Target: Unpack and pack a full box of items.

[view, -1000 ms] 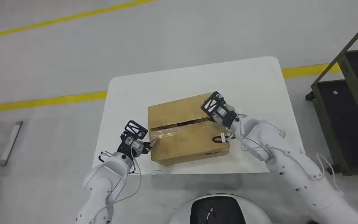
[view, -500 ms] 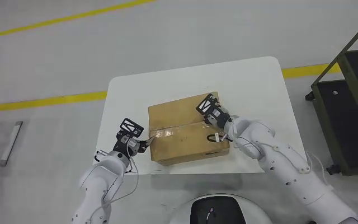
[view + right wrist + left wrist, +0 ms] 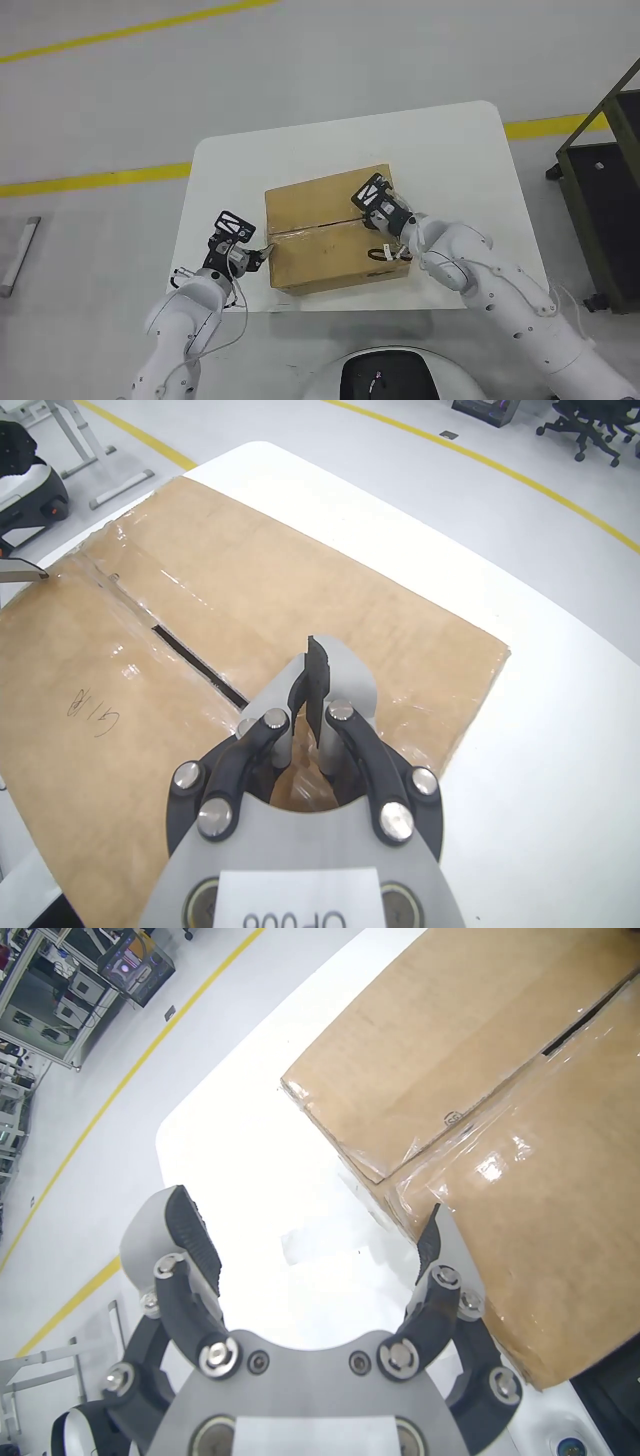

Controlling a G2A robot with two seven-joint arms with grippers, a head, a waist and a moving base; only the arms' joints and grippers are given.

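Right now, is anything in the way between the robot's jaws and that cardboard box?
Nothing visible. The left jaws stand open at the cardboard box's side, one tip at the taped seam's end; the right jaws are shut at its top, beside the seam's gap. Only clear tape covers part of the seam.

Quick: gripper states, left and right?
Left gripper: open, empty, at the box edge.
Right gripper: shut, above the box top, nothing visibly held.
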